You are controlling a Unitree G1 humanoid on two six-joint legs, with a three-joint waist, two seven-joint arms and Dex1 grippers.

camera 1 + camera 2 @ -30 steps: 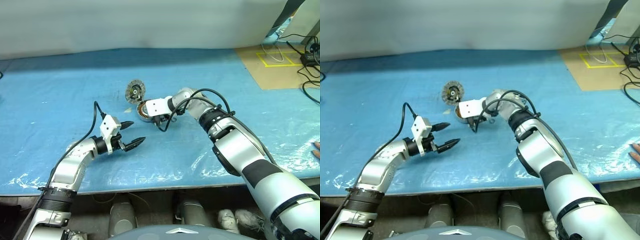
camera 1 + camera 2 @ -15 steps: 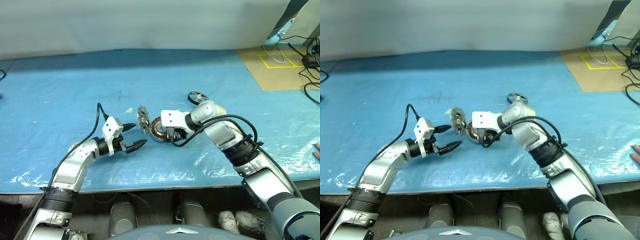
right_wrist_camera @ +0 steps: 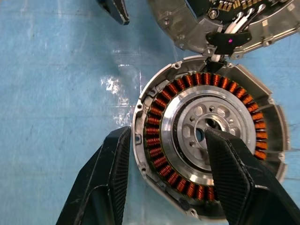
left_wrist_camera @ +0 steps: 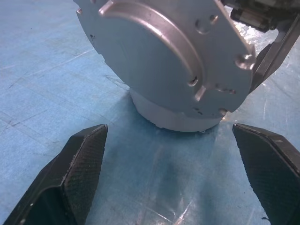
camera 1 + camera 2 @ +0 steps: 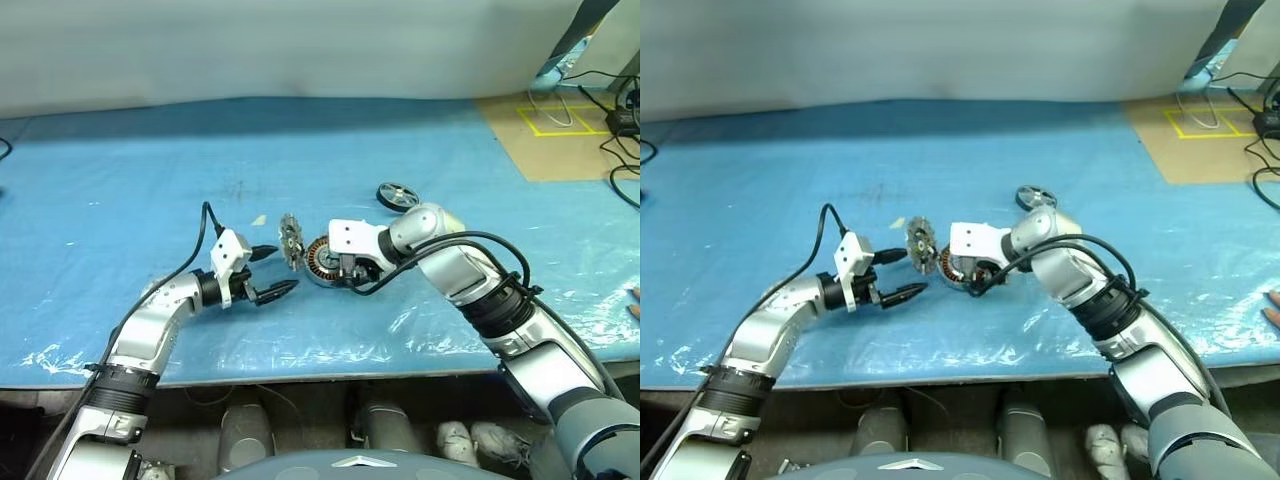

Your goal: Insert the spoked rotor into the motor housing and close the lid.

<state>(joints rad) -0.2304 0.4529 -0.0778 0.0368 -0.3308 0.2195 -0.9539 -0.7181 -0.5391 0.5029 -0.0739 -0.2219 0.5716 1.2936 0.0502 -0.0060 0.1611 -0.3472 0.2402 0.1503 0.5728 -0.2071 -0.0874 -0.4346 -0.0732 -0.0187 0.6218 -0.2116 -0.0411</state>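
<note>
1. Head views: the left gripper (image 5: 272, 271) hovers open just beside the lid (image 5: 291, 241), which stands on edge against the housing (image 5: 322, 262). The right gripper (image 5: 973, 277) reaches down at the housing on the blue sheet (image 5: 120, 190). The rotor (image 5: 397, 195) lies flat behind the right arm, apart from both.
2. Left wrist view: the lid's smooth grey back (image 4: 164, 51) looms tilted, close ahead between the wide-spread fingers (image 4: 82, 159), untouched.
3. Right wrist view: one finger (image 3: 225, 164) sits inside the housing's hub and the other (image 3: 110, 173) outside its wall, so the jaws straddle the copper windings (image 3: 157, 136); whether they press is unclear.
</note>
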